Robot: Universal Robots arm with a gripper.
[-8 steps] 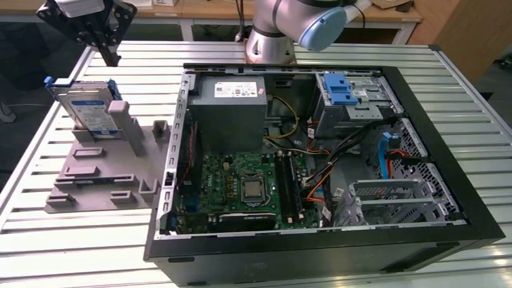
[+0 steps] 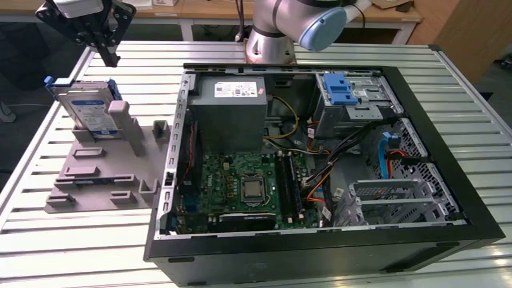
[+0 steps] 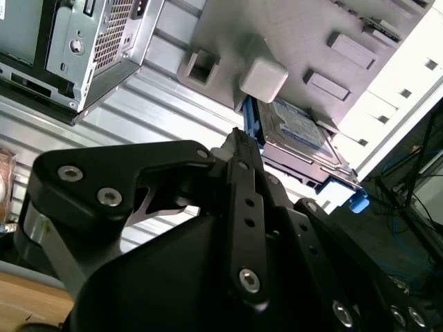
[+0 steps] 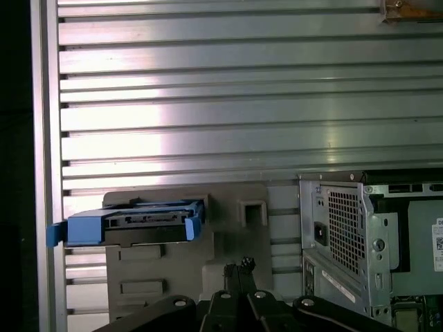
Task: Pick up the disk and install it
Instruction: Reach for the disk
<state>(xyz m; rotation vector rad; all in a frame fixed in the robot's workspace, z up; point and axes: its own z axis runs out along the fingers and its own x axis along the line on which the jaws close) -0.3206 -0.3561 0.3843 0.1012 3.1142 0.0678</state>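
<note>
The disk (image 2: 88, 111) stands on edge in a slot at the back of a grey fixture plate (image 2: 104, 174), at the exterior view's left; it is silver with a blue-and-white label and a blue carrier frame. My gripper (image 2: 110, 59) hangs above and slightly behind it, apart from it, shut with nothing held. In the first wrist view the disk (image 4: 131, 223) shows as a blue-edged bar, with the closed gripper (image 4: 239, 266) off to one side of it. In the second wrist view the disk (image 3: 297, 128) lies beyond the gripper (image 3: 239, 138).
An open computer case (image 2: 448, 180) lies on the slatted metal table (image 2: 48, 240) beside the fixture. Inside are a grey power supply (image 2: 232, 102), a motherboard (image 2: 248, 186), cables, and a metal drive bay with a blue latch (image 2: 342, 90). The arm's base (image 2: 268, 42) stands behind the case.
</note>
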